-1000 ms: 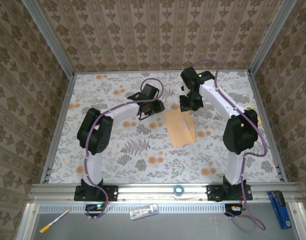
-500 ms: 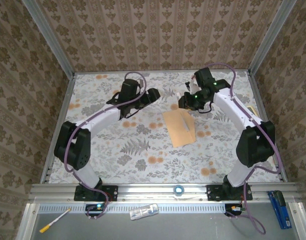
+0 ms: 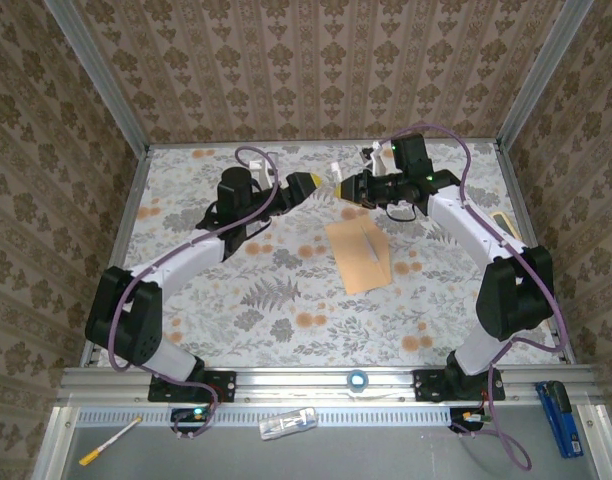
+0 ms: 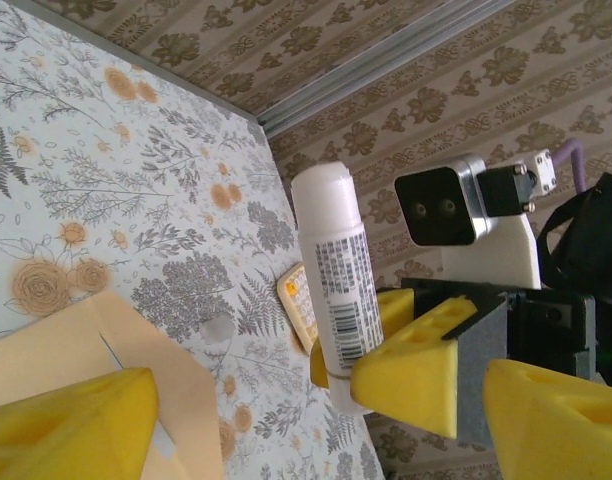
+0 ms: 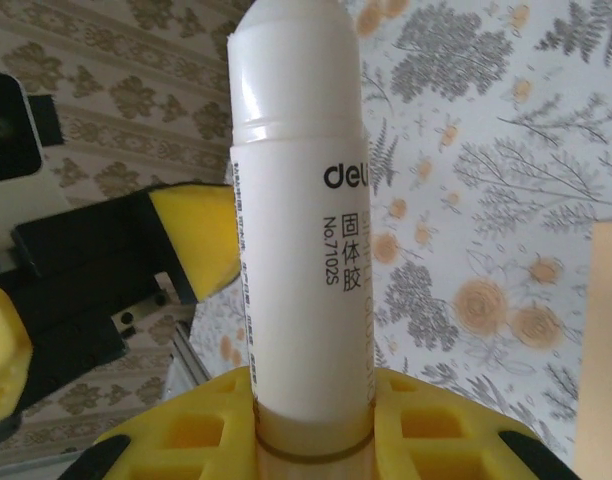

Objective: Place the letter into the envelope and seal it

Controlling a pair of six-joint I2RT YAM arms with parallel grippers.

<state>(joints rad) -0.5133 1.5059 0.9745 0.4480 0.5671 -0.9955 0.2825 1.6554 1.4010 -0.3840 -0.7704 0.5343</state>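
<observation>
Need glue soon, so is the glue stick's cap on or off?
On: the glue stick wears its rounded white cap, seam visible above the label.

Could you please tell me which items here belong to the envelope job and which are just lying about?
Job: envelope; glue stick, held in the right gripper.
Lying about: calculator; tape roll; blue object; pen.

The worktop (image 3: 186, 330) is spread with a pale cloth (image 3: 276, 300) printed with grey ferns and orange blooms, evenly lit. Behind it and on both sides rise walls (image 3: 316, 70) papered in tan and brown damask stripes, with aluminium posts (image 3: 98, 75) meeting its far corners. Along its near edge runs an aluminium rail (image 3: 286, 380), then a grey ledge (image 3: 386, 445).
</observation>
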